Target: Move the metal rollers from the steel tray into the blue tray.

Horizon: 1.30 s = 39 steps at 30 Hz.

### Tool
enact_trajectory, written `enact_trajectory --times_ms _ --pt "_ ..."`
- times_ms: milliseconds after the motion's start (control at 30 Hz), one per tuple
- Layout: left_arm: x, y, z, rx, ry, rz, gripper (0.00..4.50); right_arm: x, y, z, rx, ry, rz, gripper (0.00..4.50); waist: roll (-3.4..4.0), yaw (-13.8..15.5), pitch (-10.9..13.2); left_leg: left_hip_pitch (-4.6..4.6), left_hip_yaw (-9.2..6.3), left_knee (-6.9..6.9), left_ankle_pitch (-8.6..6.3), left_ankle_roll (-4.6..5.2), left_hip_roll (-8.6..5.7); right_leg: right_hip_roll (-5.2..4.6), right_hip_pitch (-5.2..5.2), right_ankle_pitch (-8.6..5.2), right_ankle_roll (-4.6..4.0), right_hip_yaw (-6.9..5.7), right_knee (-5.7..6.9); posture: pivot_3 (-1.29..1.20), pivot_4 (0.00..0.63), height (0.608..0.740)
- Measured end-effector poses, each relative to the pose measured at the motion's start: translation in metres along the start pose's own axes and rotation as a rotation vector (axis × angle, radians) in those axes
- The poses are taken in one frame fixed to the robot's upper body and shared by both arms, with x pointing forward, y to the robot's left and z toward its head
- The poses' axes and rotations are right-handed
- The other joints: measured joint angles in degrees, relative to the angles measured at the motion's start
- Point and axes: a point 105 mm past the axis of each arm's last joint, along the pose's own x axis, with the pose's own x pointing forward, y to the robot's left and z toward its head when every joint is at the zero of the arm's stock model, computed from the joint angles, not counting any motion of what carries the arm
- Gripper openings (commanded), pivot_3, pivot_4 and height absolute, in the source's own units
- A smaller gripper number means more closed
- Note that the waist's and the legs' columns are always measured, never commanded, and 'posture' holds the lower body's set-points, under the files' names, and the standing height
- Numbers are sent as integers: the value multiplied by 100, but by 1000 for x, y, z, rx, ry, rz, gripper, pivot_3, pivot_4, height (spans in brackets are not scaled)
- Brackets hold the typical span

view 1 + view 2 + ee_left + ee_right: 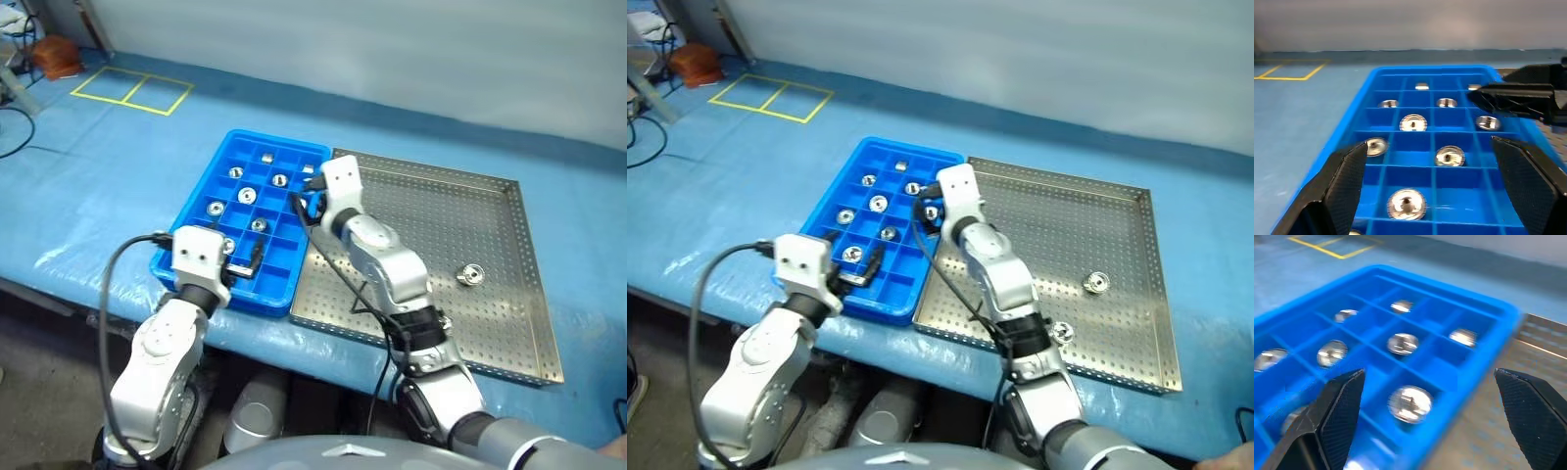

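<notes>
The blue tray (279,140) lies to the left of the steel tray (441,215) and touches it. Several metal rollers (247,196) sit in its compartments. One roller (472,275) lies on the steel tray's perforated floor at the right, and another roller (1061,333) lies near its front rim. My right gripper (308,206) hovers open over the blue tray's right edge, with a roller (1410,403) in the compartment below it. My left gripper (245,264) is open and empty over the blue tray's near end.
Both trays rest on a blue-covered table. A yellow tape rectangle (132,90) marks its far left part, and a brown object (59,57) and cables lie beyond it. The table's front edge runs just below the trays.
</notes>
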Motion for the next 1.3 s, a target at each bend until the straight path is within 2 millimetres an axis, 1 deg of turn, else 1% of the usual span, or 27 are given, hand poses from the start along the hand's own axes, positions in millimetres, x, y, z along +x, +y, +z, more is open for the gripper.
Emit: enact_trajectory --times_ms 67,200,300,400,467,533,733,833,1000,1200,1300 --pt "8 -17 0 -10 0 -92 4393 -10 -23 -5 15 9 -94 4475 2 -296 0 0 -6 1 0 1 0 -1 3 2 1 0 1 73 150 740" --pt "16 -48 1 -26 -3 -257 4393 -29 -52 -10 44 22 -232 4475 4 -1014 1 16 -20 -6 1 2 1 2 7 17 -21 14 13 18 150 740" --pt "19 -62 1 -15 -3 -332 4393 -41 -68 -19 52 46 -307 4475 6 -1387 0 33 -11 -14 1 2 3 16 8 13 -27 31 22 -9 150 740" --pt "17 -71 -1 -9 -1 -392 4393 -45 -72 -27 64 75 -334 4475 6 -1608 1 45 -4 -15 1 3 10 33 7 10 -27 52 34 -20 150 740" --pt "14 -76 -2 -10 3 -438 4393 -46 -72 -32 76 89 -338 4475 7 -1667 1 48 -2 -14 1 3 13 37 6 -3 -5 61 39 -18 150 740" --pt "12 -79 -3 -7 9 -473 4393 -45 -69 -33 88 89 -333 4475 7 -1685 1 55 4 -10 2 3 13 37 6 -3 -3 66 49 -15 150 740" --pt "5 -81 -12 14 45 -530 4393 -42 -67 -40 101 112 -328 4475 6 -1658 1 52 16 -2 4 5 15 13 7 2 6 80 46 10 150 740" --pt "3 -81 -15 6 57 -525 4393 -41 -72 -48 88 136 -349 4475 6 -1634 1 45 24 -1 3 14 9 5 6 18 32 89 28 34 150 740" --pt "3 -79 -17 -5 61 -498 4393 -40 -78 -54 93 148 -379 4475 6 -1588 1 46 26 -2 1 18 7 5 6 20 35 94 24 50 150 740" --pt "5 -77 -17 4 55 -470 4393 -43 -84 -78 87 213 -415 4475 6 -1569 1 46 28 -3 2 19 7 6 6 21 35 95 25 67 150 740" --pt "7 -71 -16 8 51 -427 4393 -45 -85 -80 91 216 -426 3917 6 -1570 1 46 29 -2 2 19 7 6 6 21 36 97 25 73 150 740"
